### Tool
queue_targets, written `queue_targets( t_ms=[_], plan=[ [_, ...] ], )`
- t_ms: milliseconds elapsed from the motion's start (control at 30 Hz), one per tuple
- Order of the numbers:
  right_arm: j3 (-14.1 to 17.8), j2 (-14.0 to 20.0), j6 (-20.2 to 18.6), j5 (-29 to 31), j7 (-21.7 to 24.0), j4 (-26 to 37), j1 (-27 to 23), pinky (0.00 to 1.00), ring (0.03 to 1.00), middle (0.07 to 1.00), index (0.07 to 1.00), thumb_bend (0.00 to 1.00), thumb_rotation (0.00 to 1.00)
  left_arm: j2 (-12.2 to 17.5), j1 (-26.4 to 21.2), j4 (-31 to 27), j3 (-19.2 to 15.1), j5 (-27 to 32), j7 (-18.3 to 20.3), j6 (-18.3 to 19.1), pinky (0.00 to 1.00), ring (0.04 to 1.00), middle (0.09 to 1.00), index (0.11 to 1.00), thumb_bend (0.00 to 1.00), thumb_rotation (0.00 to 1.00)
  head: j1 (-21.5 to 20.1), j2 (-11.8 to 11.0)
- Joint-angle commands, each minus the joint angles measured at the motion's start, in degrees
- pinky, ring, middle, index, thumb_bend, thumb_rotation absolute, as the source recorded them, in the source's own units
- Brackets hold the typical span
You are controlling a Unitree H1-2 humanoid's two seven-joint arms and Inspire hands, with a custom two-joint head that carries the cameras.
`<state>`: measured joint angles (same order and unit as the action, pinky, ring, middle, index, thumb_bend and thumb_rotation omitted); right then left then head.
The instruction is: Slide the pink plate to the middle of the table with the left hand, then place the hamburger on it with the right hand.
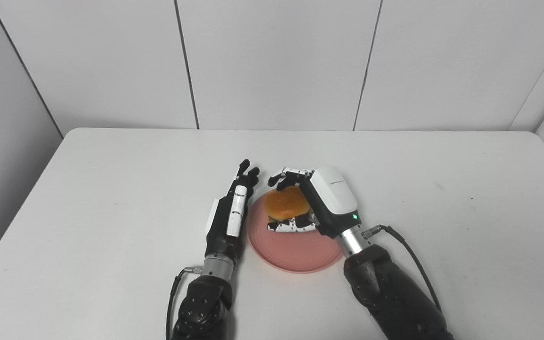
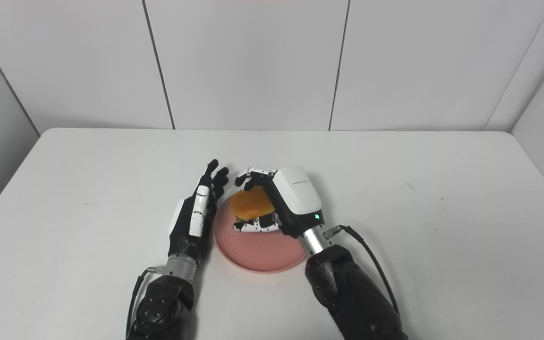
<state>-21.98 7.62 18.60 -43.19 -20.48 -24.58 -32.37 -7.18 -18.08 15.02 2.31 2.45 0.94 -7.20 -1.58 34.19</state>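
Observation:
A round pink plate lies on the white table near the middle, close to the front. Over its far part sits the hamburger, orange bun up, with my right hand shut on it, fingers on the far side and thumb on the near side. Whether the burger rests on the plate or hangs just above it I cannot tell. My left hand is turned on its edge and open just left of the plate, fingers stretched along the plate's left rim, holding nothing.
The white table stretches wide to both sides, with grey wall panels behind it. A black cable loops out from my right wrist.

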Motion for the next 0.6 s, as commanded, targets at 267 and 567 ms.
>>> queue_targets(
  t_ms=[267,567],
  plan=[
    [1.0,1.2,1.9,0.9,0.3,3.9,1.1,0.39,0.403,0.493,0.548,0.51,0.00,-0.1,2.6,2.5,-0.3,1.1,0.5,0.7,1.00,0.939,0.927,0.936,0.64,1.00,-0.6,0.2],
    [1.6,0.9,1.4,1.0,0.8,5.3,2.9,0.37,0.396,0.481,0.550,0.51,0.00,0.0,2.2,3.2,-0.4,1.6,0.6,0.4,1.00,0.937,0.930,0.946,0.64,1.00,-0.8,0.1]
  ],
)
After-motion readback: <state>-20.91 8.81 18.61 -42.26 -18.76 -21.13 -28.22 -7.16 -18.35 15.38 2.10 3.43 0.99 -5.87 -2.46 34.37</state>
